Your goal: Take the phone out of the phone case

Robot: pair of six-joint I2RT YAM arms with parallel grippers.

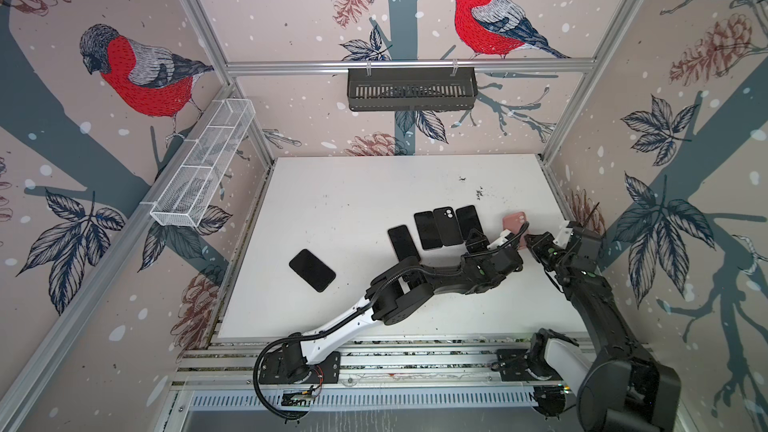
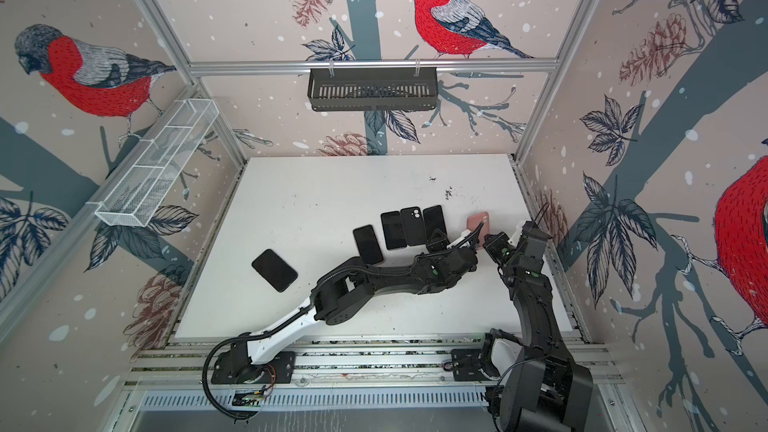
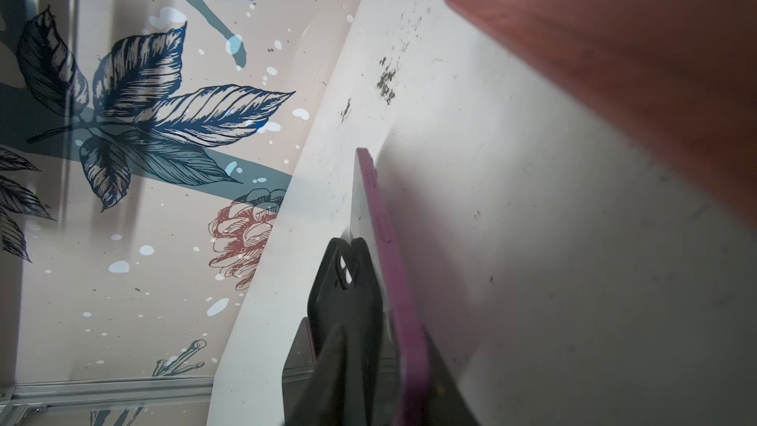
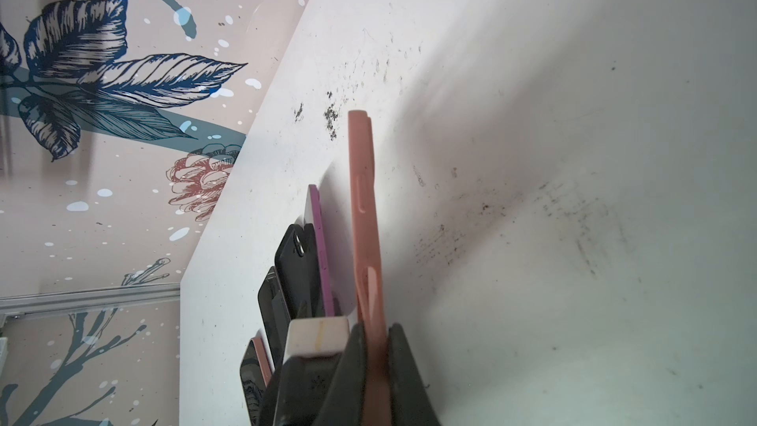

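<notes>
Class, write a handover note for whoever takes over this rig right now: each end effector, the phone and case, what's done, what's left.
Right end effector: shut on the pink case, held on edge.
Left end effector: at the purple-edged phone lying beside the dark phones; grip unclear.
Done: phone probably out; the case's inside is hidden.
Left: confirm that, then set the case down.
</notes>
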